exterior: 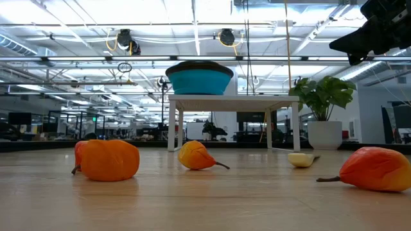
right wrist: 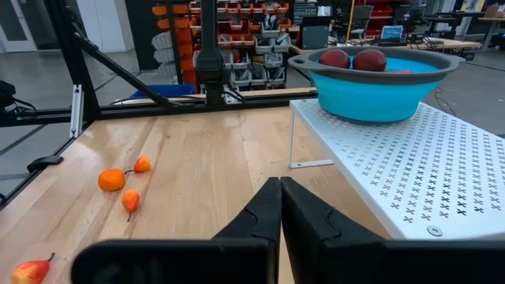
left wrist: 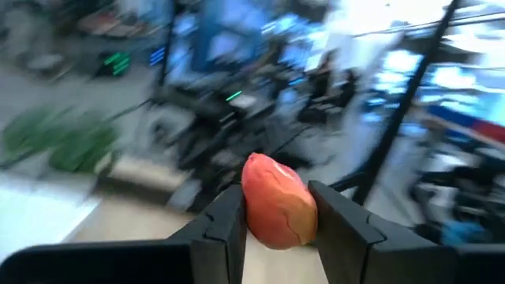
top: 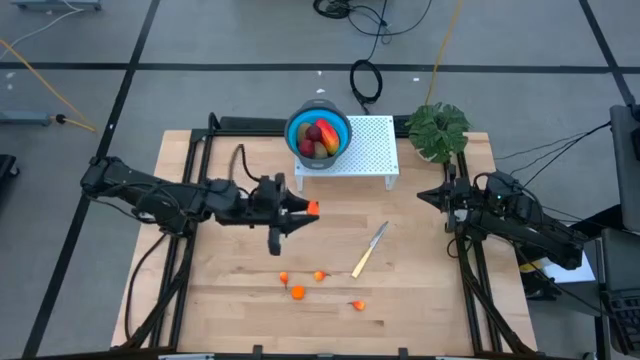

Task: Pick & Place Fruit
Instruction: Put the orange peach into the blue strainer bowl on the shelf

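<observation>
My left gripper (top: 310,208) hangs above the table's middle, shut on a small orange-red fruit (left wrist: 276,201). Several tiny orange fruit lie on the wood nearer the front edge (top: 298,292), and they show close up in the low view (exterior: 109,160). A blue bowl (top: 344,128) stands on a white perforated stand (top: 370,150) at the back and holds red, yellow and brown-green fruit (top: 318,135). My right gripper (top: 422,193) waits shut at the table's right side, holding nothing (right wrist: 280,185). My left gripper pinches the small orange-red fruit by its two sides (left wrist: 254,217) between its two fingers. The fingers lie about level and point toward the table's right side. The fruit sticks out beyond the fingertips and is lifted clear of the table.
A yellow-handled knife (top: 369,250) lies slantwise right of the loose fruit. A leafy green plant (top: 438,128) in a white pot stands at the back right, beside the stand. Bare wood lies between the stand and the loose fruit.
</observation>
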`<state>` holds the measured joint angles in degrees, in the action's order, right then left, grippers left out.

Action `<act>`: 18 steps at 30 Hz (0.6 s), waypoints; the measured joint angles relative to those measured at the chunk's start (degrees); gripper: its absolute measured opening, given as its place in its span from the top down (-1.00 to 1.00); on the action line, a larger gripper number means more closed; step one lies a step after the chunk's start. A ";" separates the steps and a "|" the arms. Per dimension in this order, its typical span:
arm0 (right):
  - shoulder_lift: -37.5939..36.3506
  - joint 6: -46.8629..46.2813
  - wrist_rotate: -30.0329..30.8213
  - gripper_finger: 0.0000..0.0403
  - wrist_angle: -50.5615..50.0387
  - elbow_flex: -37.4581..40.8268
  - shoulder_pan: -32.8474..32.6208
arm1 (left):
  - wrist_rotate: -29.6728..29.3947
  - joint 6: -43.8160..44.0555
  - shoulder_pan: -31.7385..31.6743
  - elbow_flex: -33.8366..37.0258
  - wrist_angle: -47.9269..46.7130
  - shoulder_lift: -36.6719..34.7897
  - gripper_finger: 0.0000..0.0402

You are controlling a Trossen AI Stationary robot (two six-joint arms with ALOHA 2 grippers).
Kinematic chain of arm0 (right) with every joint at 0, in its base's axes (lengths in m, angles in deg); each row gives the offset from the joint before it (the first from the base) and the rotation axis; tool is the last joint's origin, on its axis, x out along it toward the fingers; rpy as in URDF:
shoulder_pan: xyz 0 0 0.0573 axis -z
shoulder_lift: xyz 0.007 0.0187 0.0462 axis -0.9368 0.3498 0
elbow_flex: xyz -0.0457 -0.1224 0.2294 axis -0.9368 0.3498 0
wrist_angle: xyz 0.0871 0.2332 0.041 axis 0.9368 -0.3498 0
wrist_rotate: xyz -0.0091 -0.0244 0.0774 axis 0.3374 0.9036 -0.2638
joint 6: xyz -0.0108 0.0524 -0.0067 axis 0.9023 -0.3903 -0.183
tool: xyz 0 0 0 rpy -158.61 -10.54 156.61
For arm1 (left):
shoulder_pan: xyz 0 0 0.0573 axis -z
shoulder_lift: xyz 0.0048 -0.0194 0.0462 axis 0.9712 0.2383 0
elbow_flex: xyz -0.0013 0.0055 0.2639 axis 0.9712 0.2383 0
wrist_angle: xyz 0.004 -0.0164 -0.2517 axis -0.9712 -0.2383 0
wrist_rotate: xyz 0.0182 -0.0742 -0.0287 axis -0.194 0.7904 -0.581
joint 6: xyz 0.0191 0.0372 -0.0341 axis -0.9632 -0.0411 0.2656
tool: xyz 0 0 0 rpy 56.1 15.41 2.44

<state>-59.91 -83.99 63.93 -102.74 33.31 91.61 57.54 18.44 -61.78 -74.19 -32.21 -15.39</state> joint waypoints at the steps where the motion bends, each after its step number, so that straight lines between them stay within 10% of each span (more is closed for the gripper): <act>1: 0.00 0.00 0.01 0.98 0.01 0.00 0.00 | 2.44 -1.85 0.00 0.00 1.92 0.00 0.40; 18: 0.00 0.02 0.02 0.98 0.01 0.00 0.00 | 34.94 -20.17 0.00 -0.04 21.57 0.00 0.40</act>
<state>-59.91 -83.97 63.95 -102.72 33.31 91.61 92.48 -1.72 -61.78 -74.23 -10.64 -15.39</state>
